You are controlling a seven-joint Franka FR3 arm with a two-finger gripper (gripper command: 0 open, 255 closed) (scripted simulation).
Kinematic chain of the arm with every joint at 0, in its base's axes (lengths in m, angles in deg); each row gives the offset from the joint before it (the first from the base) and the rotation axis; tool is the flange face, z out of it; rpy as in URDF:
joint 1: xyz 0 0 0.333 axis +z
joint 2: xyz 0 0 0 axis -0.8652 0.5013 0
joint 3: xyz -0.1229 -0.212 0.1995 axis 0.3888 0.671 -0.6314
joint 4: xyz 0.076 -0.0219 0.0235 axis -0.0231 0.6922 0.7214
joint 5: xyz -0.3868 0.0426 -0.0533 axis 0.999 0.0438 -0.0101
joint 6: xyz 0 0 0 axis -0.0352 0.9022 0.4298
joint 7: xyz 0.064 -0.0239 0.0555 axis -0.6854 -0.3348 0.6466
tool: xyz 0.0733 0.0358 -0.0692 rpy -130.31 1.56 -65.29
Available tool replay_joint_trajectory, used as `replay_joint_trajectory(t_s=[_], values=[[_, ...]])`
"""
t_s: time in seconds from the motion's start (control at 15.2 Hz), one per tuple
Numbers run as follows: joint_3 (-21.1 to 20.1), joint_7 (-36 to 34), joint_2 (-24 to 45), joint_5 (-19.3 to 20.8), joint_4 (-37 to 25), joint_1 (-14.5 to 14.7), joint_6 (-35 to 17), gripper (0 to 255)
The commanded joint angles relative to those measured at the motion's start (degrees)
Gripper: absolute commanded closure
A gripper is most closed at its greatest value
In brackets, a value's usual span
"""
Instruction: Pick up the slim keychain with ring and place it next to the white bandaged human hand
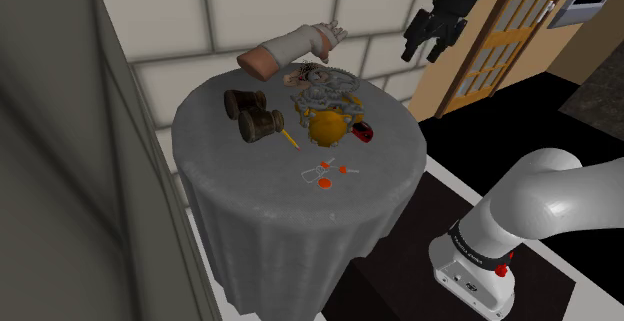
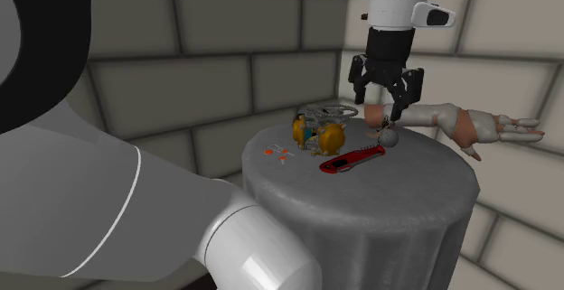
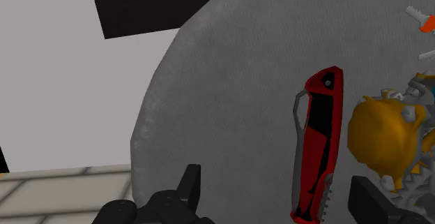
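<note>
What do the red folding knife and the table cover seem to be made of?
Red folding knife: smooth red and black body, perhaps plastic; its grey loop looks metallic. Table cover: matte grey cloth, probably, since it hangs in folds.

A home's room: block wall (image 1: 200, 19), wooden lattice door (image 1: 500, 39), cloth-draped round table (image 1: 290, 239).

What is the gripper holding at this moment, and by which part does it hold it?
Nothing is held. In the wrist view the fingers stand apart with nothing clasped between them; the red folding knife lies on the grey table, not touched.
</note>
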Motion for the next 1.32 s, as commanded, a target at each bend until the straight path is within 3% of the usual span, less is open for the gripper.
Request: replay_joint_trajectory(t_s=[0.0,0.66,1.25], values=[[0.0,0.0,0.0,0.0,0.0,0.0,0.0,0],[-14.1,-15.8,-2.22,-6.81,7.83,3.21,-4.07,0],[-27.78,-30.31,3.38,-13.25,8.62,5.93,-9.46,0]])
